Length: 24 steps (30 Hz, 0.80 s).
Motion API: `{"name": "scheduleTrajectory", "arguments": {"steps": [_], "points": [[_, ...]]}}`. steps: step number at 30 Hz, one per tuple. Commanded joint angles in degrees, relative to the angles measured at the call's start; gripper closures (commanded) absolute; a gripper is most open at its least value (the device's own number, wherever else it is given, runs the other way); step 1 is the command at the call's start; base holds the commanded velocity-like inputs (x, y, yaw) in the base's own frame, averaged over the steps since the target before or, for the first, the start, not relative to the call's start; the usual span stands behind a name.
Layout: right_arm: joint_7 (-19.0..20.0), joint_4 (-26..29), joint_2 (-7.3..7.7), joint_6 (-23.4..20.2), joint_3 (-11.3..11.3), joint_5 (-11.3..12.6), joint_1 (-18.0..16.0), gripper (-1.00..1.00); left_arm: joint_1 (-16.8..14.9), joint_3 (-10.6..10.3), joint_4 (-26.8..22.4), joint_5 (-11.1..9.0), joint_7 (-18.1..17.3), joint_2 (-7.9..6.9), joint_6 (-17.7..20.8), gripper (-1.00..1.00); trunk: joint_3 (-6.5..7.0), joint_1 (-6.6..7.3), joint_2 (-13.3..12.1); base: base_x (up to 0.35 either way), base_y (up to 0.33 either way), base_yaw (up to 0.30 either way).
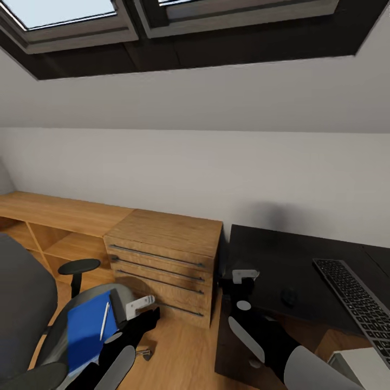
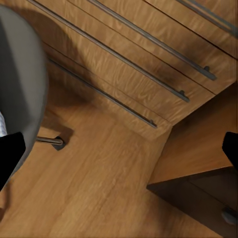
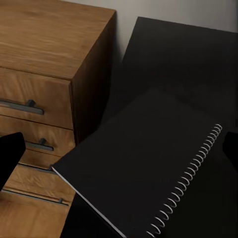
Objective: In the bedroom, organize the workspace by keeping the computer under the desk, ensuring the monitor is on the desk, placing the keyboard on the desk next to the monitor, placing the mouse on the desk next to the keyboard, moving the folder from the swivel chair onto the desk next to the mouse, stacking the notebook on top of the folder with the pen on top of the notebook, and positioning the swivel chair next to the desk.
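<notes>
The keyboard (image 1: 355, 298) lay on the table (image 1: 271, 260), folder (image 1: 86, 327) on the chair (image 1: 32, 303); both end effectors stood apart.

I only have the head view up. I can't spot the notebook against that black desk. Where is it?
Observer: The right wrist view has it. The notebook lies on the desk right ahead of the right end effector, with one corner reaching toward the wooden chest.
Operator: Is it gripped?
Observer: No. The fingers stand wide apart, one on either side of it.
Operator: And the left one?
Observer: The left end effector is open too, facing the floor below the chest's drawers.
</notes>
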<state>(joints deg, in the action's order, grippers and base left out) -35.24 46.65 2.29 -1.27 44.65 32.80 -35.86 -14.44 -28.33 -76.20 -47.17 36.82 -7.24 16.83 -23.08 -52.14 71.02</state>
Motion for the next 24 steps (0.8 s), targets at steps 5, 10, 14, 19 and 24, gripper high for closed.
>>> {"name": "scheduleTrajectory", "arguments": {"steps": [5, 10, 14, 19, 24], "points": [[-0.45, 0.11, 0.08, -0.15, 0.31, 0.34, -0.09, -1.0, -0.07, -0.14, -0.11, -0.31, 0.42, -0.05, 0.11, -1.0, -0.07, 0.0, 0.05, 0.0, -0.034, 0.006], [-0.45, 0.11, 0.12, -0.2, 0.35, 0.34, -0.09, -1.0, -0.07, -0.14, -0.15, -0.35, 0.38, -0.05, 0.07, -1.0, -0.07, 0.0, 0.05, 0.008, -0.004, 0.001], [-0.39, 0.07, 0.16, -0.22, 0.35, 0.34, -0.09, -1.0, -0.07, -0.14, -0.16, -0.31, 0.44, -0.05, 0.08, -1.0, -0.07, 0.0, 0.05, 0.193, -0.001, 0.0], [-0.28, -0.45, 0.09, -0.62, 0.15, 0.46, -0.09, -1.0, -0.07, -0.22, -0.17, -0.34, 0.49, -0.05, 0.06, -1.0, -0.07, 0.0, 0.05, 0.22, 0.0, 0.0], [-0.25, -0.6, 0.08, -0.75, 0.01, 0.5, -0.09, -1.0, -0.07, -0.23, -0.18, -0.35, 0.51, -0.05, 0.05, -1.0, -0.07, 0.0, 0.05, 0.247, 0.0, 0.0]]}}
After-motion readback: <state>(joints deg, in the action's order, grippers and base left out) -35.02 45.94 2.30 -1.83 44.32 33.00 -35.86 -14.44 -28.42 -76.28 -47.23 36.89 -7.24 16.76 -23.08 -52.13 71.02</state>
